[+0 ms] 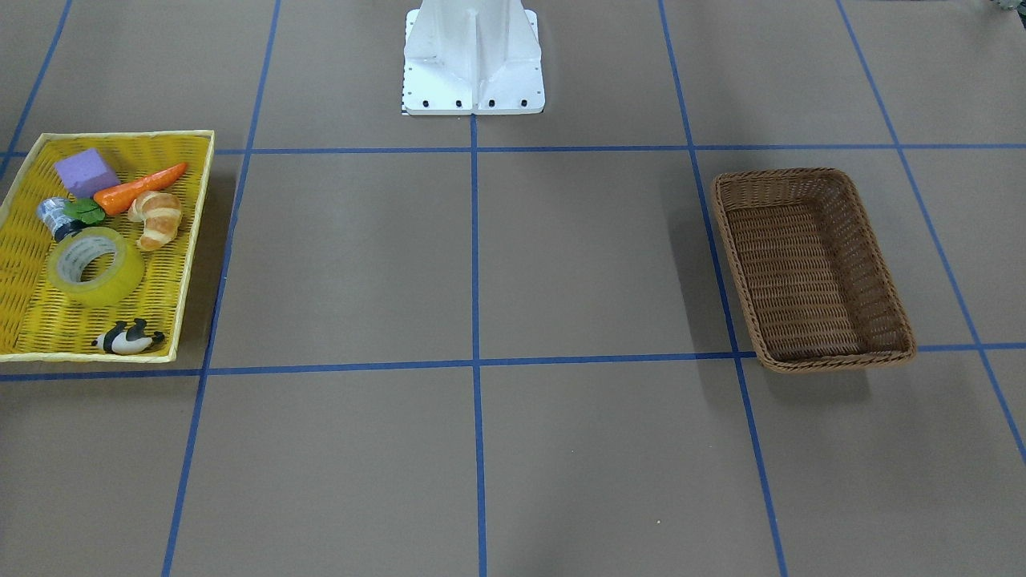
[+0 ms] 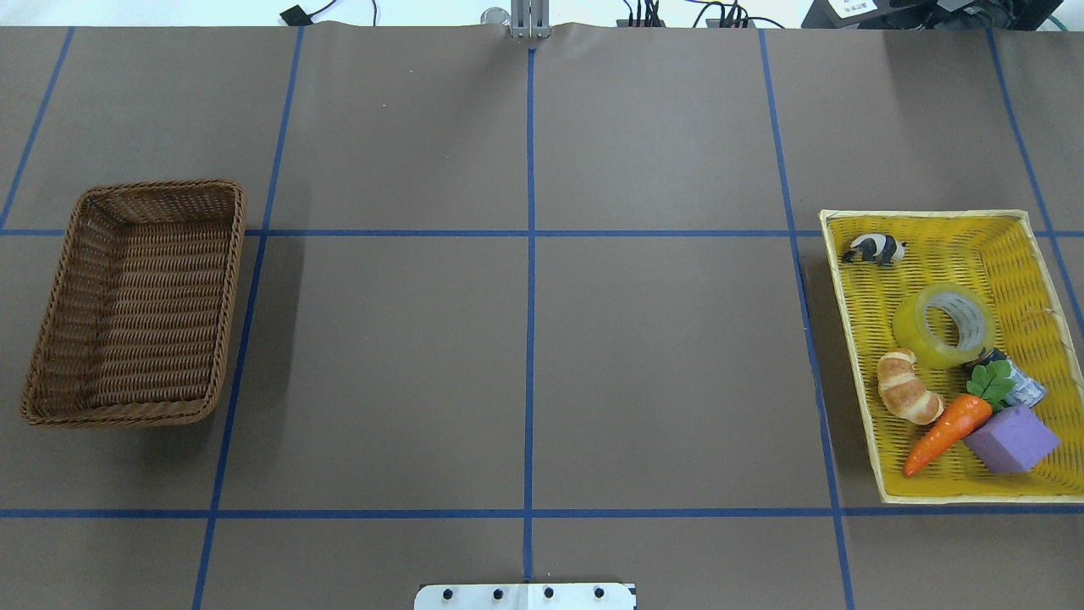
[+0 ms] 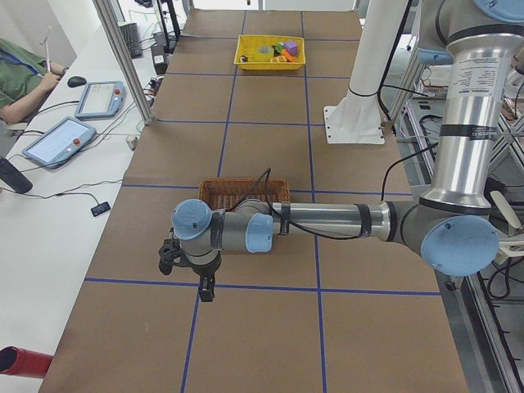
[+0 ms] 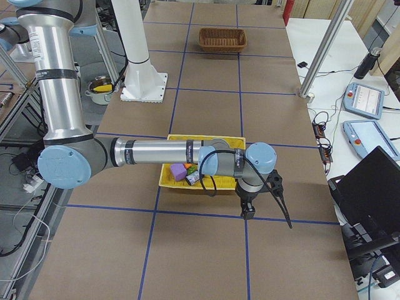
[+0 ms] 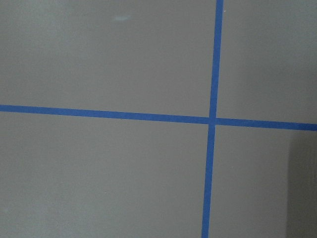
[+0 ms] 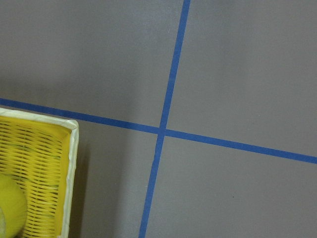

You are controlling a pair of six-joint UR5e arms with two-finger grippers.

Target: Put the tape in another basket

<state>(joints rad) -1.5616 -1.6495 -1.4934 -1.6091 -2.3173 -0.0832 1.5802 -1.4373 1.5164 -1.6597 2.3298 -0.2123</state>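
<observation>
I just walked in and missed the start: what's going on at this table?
Nothing is being handled yet. The wide yellow-green roll of packing tape lies in the bright yellow woven tray on the robot's right, among other small items. The brown wicker basket on the robot's left holds nothing. The right tool hangs over the table beside the tray, and the left tool hangs near the basket. Whether either tool is open cannot be told.
</observation>
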